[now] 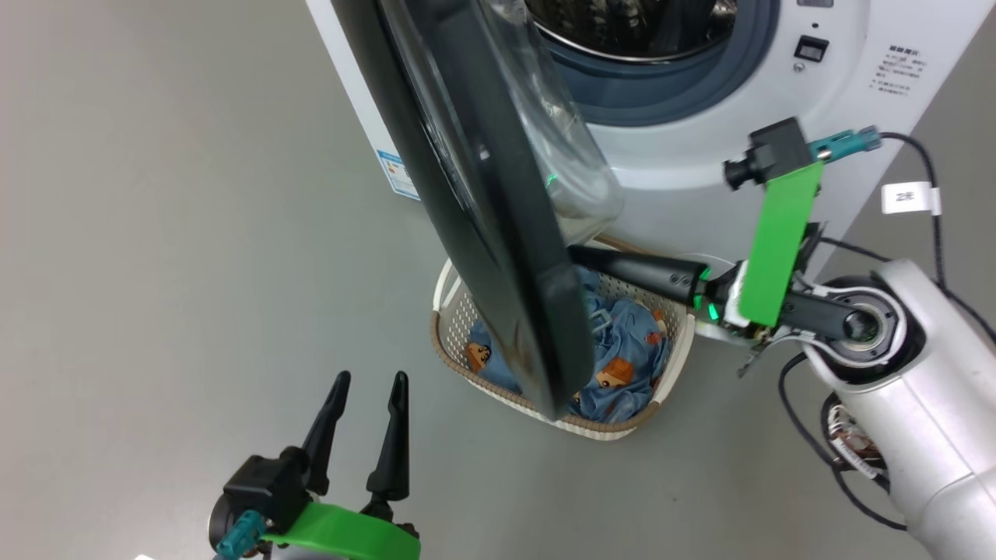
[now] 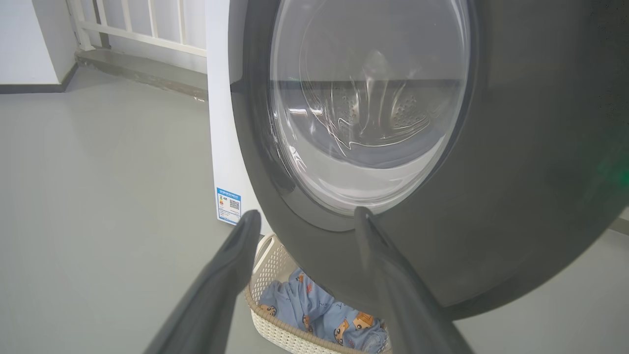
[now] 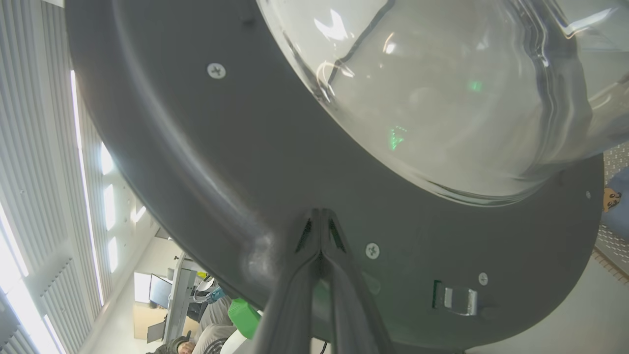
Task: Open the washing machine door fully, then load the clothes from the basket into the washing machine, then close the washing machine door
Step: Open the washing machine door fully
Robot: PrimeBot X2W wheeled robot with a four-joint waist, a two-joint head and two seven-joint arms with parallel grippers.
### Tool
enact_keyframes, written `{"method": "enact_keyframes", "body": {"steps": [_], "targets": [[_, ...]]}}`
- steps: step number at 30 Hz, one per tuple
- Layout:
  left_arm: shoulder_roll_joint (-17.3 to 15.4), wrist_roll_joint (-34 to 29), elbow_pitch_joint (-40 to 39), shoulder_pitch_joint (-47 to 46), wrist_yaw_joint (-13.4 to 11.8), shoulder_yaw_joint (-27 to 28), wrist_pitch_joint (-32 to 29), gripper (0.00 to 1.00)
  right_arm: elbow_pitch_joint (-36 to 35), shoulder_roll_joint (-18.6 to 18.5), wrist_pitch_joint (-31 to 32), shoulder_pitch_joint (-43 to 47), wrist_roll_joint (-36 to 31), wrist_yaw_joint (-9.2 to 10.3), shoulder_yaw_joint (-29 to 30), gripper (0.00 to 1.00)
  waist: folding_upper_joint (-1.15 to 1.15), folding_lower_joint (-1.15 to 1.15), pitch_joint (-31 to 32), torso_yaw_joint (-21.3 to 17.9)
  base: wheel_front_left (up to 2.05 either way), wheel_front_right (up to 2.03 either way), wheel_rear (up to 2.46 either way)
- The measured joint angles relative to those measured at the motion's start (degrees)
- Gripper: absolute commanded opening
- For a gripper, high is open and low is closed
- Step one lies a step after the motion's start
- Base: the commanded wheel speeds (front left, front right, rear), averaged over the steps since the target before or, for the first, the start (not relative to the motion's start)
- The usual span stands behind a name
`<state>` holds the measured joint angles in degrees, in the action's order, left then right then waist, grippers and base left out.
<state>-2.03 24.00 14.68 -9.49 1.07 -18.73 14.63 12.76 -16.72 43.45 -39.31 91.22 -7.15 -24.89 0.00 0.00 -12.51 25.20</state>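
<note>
The washing machine door [image 1: 498,233] stands partly open, its black rim edge-on above the basket [image 1: 443,342]. My right gripper [image 1: 577,254] is shut, and its tips touch the door's inner face below the glass bowl [image 1: 560,148]. The right wrist view shows the right gripper [image 3: 320,212] pressed on the inner rim of the door [image 3: 236,162]. My left gripper [image 1: 369,379] hangs open and empty over the floor, in front of the door's outer face. The clothes [image 1: 622,350] lie in the basket. Behind stands the washing machine [image 1: 700,163] with its drum showing. The left wrist view shows the left gripper [image 2: 305,214], the door [image 2: 516,172] and the clothes [image 2: 314,309].
Grey floor spreads to the left of the machine. Black cables [image 1: 809,435] hang by my right arm. A blue label [image 2: 229,205] marks the machine's lower side. A white railing [image 2: 147,34] runs along the far wall. A seated person [image 3: 186,341] shows below the door's edge.
</note>
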Motion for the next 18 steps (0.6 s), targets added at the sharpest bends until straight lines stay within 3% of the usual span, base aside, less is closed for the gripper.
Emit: {"method": "enact_keyframes", "body": {"steps": [6, 16, 18], "targets": [[0.0, -0.9, 0.3, 0.4, 0.4, 0.6, 0.0, 1.00, -0.7, 1.9, 0.7, 0.7, 0.0, 0.00, -0.9, 0.00, 0.00, 0.00, 1.5, 0.8, 0.00, 0.00, 0.00], [0.0, -1.5, 1.0, 0.4, 0.9, 1.9, 0.0, 1.00, -0.7, 1.9, 0.2, 1.4, -0.5, -0.01, -0.6, 0.00, 0.00, 0.00, 2.0, -1.1, 0.00, 0.00, 0.00], [0.0, -1.5, 1.5, 0.4, 1.0, 2.3, 0.0, 1.00, -0.7, 1.8, -0.5, 1.6, -1.2, -0.01, -0.2, 0.16, 0.00, 0.00, 2.1, -1.7, 0.00, 0.00, 0.00]]}}
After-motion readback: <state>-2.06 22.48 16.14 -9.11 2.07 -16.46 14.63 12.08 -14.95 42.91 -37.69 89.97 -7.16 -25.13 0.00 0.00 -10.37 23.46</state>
